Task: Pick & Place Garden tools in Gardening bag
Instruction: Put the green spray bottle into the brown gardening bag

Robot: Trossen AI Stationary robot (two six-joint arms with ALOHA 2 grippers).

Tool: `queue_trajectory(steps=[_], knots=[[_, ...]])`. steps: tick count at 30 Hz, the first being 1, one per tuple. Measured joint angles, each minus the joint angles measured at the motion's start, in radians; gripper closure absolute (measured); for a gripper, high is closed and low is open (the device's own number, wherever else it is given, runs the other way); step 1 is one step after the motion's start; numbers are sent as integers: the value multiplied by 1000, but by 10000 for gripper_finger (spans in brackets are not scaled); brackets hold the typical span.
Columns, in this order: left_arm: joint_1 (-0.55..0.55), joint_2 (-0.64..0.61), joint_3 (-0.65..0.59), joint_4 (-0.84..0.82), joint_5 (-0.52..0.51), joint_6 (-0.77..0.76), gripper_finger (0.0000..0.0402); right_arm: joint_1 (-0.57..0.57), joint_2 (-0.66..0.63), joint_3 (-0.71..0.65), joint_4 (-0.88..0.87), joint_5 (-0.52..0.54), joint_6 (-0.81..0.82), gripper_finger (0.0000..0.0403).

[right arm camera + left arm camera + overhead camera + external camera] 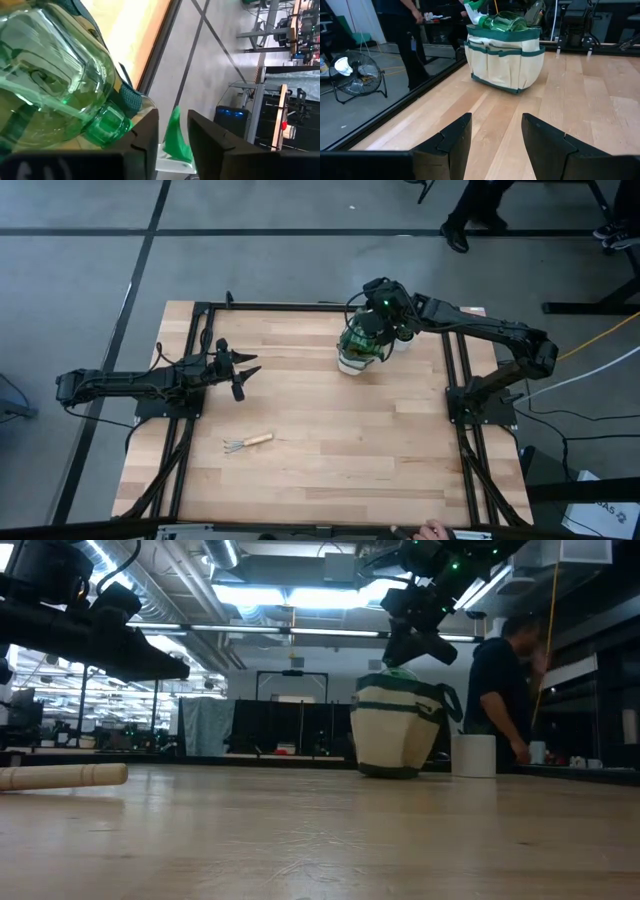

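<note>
The olive-and-beige gardening bag [357, 352] stands upright on its base at the table's far middle; it also shows in the low view [395, 735] and the left wrist view [505, 60]. A clear green sprayer bottle [45, 85] lies on the bag's open top [506, 22], its green-and-white head [474, 11] sticking out over the rim. My right gripper [372, 330] is over the bag, partly open around the sprayer head. A wooden-handled pronged rake [247, 442] lies flat on the table at the near left. My left gripper [243, 370] hangs open and empty at the left, above the table. My right gripper has the sprayer's green trigger piece [175, 136] between its two fingers, beside the bottle's neck [106, 126]. The fingers slant down from above the bag [400, 648]. The bottle rests on the bag's top, tilted on its side.
A small white pot [475, 754] stands just right of the bag [402, 343]. Dark rails run along the table's left and right sides. Bare wood lies between the rake and the bag. A person [505, 680] stands beyond the far edge.
</note>
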Motion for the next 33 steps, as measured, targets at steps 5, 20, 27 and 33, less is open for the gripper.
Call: queue_trajectory(steps=[5,20,27,33], knots=[[0,0,0,0,0,0,233,12,0,0,0,6,24,268],[0,0,0,0,0,0,233,13,-2,301,-424,-191,731,285],[0,0,0,0,0,0,233,28,24,242,-438,-301,952,334],[0,0,0,0,0,0,233,48,99,171,-408,-366,976,355]])
